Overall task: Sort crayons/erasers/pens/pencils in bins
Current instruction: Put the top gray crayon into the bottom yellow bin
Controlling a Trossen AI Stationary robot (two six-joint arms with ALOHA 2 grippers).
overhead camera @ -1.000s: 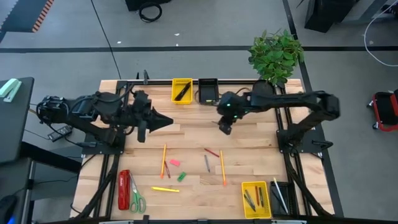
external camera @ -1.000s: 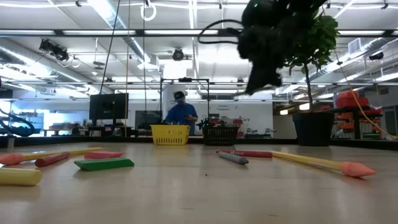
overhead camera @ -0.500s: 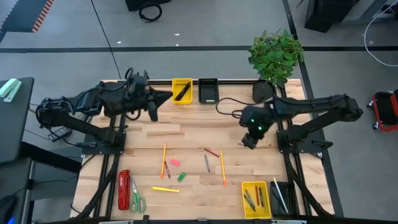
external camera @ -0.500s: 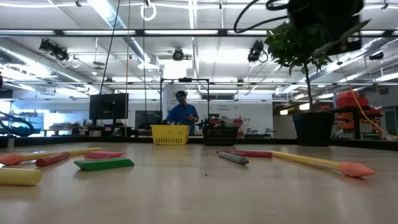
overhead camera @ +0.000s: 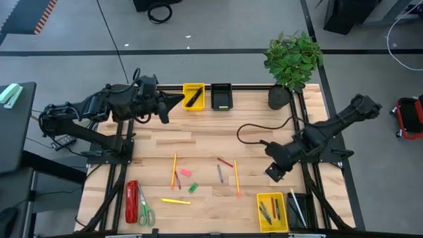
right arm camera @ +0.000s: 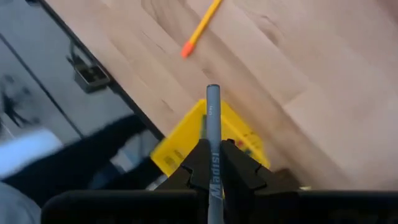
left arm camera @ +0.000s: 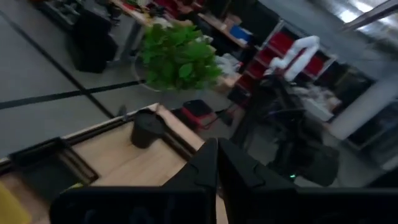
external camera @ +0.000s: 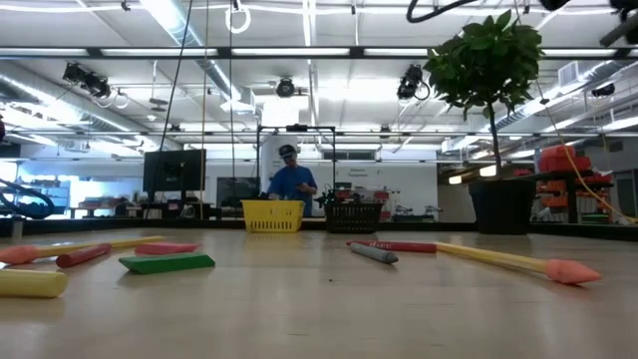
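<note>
Tabletop's near yellow bin (overhead camera: 271, 211) holds crayons (overhead camera: 268, 213).

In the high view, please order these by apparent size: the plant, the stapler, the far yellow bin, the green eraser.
Largest to smallest, as seen from above:
1. plant
2. stapler and far yellow bin: they look too alike to rank, the stapler longer, the bin wider
3. green eraser

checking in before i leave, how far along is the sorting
Partly done. The near yellow bin and the black bin beside it already hold sticks; a black pen lies in the far yellow bin. The right gripper holds a grey crayon short of the near yellow bin. Pencils, crayons and erasers remain mid-table. The left gripper is shut, empty.
</note>
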